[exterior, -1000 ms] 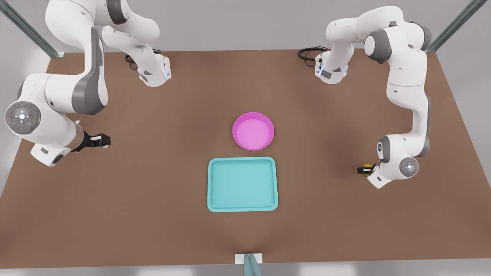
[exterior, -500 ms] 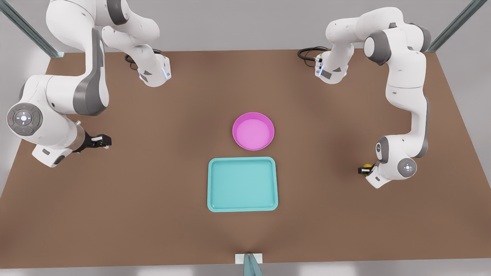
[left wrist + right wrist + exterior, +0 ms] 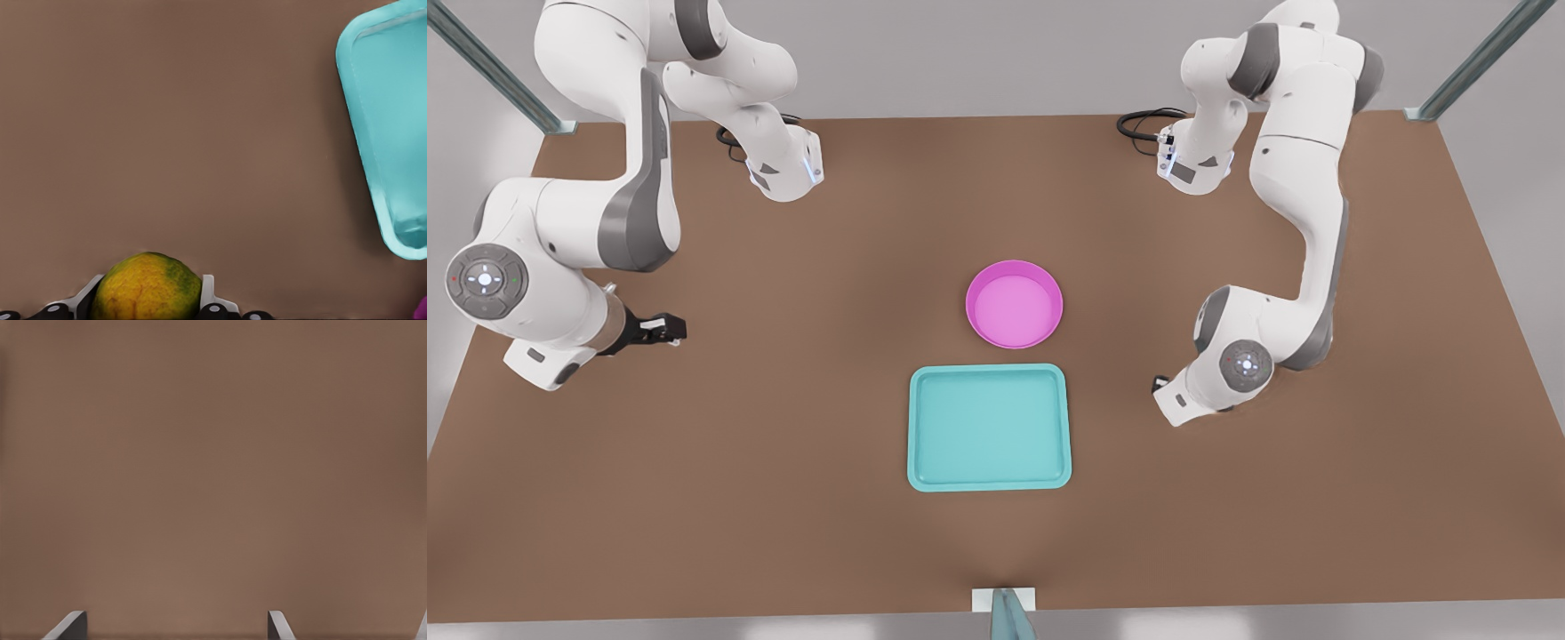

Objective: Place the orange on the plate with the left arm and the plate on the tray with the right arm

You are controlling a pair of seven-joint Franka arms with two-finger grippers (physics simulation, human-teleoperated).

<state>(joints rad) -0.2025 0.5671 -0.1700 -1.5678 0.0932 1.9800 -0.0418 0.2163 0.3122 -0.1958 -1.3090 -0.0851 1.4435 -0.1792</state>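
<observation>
At table centre: plate (image 3: 1014, 304) bare, tray (image 3: 989, 428) just beside it toward camera, not touching. Left gripper (image 3: 150, 308) pinching orange (image 3: 147, 288) between fingertips (image 3: 207, 291), above brown table (image 3: 800, 498) at front view's right, well apart from plate. Right gripper (image 3: 660, 330) at front view's left, fingers (image 3: 279, 625) spread, holding nothing, arm waiting.

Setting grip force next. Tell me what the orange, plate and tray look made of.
Orange: real fruit by its look, with matte, pebbled yellow-orange skin and green patches; the left pincer is shut on it.
Plate: probably plastic; uniform magenta, smooth with a soft sheen.
Tray: likely plastic too; even teal, smooth, with a moulded rounded rim.
</observation>
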